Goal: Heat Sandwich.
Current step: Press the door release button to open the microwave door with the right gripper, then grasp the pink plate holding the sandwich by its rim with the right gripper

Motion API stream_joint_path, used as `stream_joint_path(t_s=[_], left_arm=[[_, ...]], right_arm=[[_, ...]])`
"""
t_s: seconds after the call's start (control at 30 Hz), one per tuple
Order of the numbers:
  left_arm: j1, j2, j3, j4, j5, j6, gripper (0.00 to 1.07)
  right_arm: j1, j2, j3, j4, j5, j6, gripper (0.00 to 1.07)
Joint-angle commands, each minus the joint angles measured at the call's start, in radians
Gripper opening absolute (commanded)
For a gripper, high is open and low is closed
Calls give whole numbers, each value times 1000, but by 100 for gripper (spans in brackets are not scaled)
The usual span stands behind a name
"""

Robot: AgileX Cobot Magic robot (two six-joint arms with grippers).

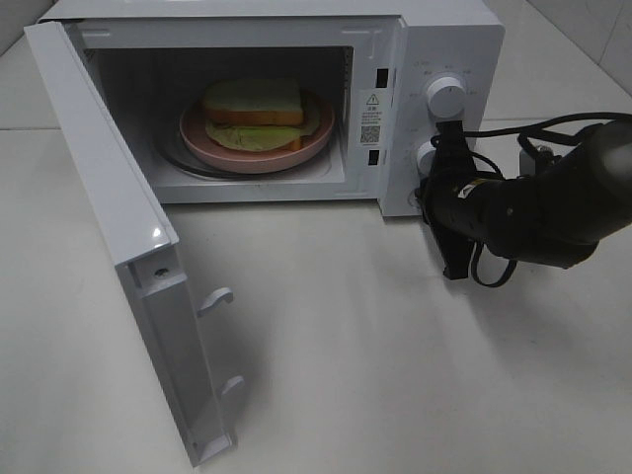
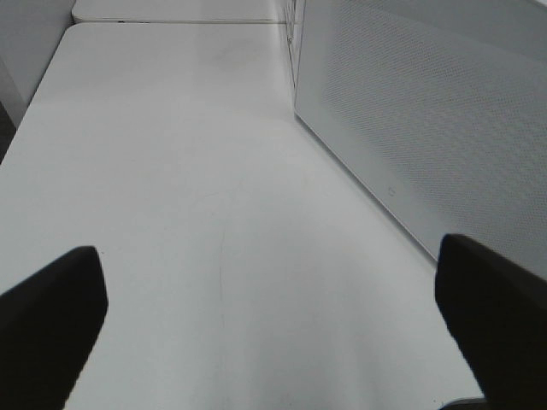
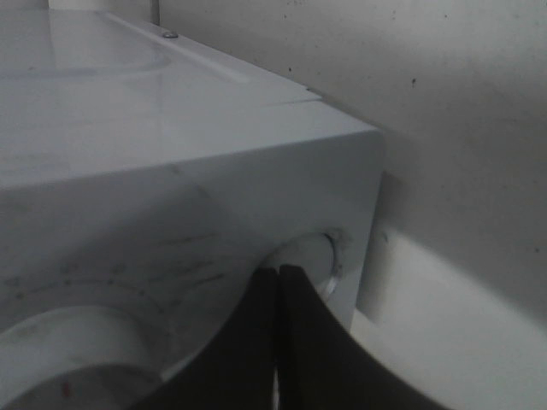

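Overhead: microwave (image 1: 449, 39) on the white table (image 1: 395, 355). Its door (image 1: 99, 168) is swung fully open on the side away from the control panel. Sandwich (image 1: 253, 102) is inside the microwave cavity, lying on the pink plate (image 1: 296, 148). Right gripper (image 1: 441, 146) is at the microwave's control panel, on the lower knob (image 1: 426, 156), just under the upper knob (image 1: 446, 97).

Left wrist: left gripper (image 2: 269, 282) has its fingers (image 2: 51, 329) spread wide and holds nothing. It hangs over bare table just beside a dotted white microwave panel (image 2: 427, 111), probably the door's outer face, hard to confirm.

Right wrist: right gripper's fingers (image 3: 248, 342) are pressed together, tips touching the rim of the lower knob (image 3: 323, 256) near the microwave's front corner. Upper knob (image 3: 68, 350) is further along the panel.
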Motion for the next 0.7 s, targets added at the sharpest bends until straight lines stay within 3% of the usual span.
stream_joint_path(t_s=[0.03,0.7], left_arm=[[2,-26,3,-1,-5,-2,101],[2,-26,3,-1,-5,-2,101]], right_arm=[[-6,-48,15,-26,59,-72,1],[-6,-299,35,-60,627,-679,2]])
